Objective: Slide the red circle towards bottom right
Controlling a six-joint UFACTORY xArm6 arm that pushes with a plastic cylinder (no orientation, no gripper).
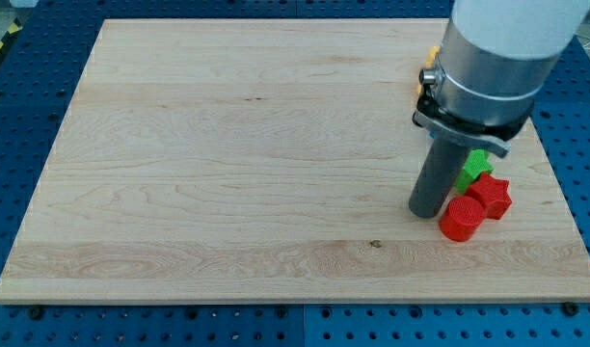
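I have my tip (429, 210) down on the wooden board (227, 145) near its right edge, just beside the red circle (461, 219) on the circle's upper-left side, so close that I cannot tell whether the rod is touching it or a hair apart. That placement makes sense to me: with the tip on the upper-left flank, a push would carry the block toward the view's bottom right, which is where the task wants it. The red circle lies in the lower right part of the board, and it already sits fairly close to that corner, so I judge there is only a short run left before the edge. Touching or nearly touching it on its upper right is a red star-shaped block (492, 196), and above that a green block (475, 166) is half hidden behind the rod, its shape unclear. A sliver of something yellow-orange (429, 64) peeks out by the arm's housing near the view's top; I cannot say what it is. This arm carries no fingers at all, only the bare rod, so nothing is clamped or spread. No containers, trays or bins are on the board; the blocks rest directly on the wood.
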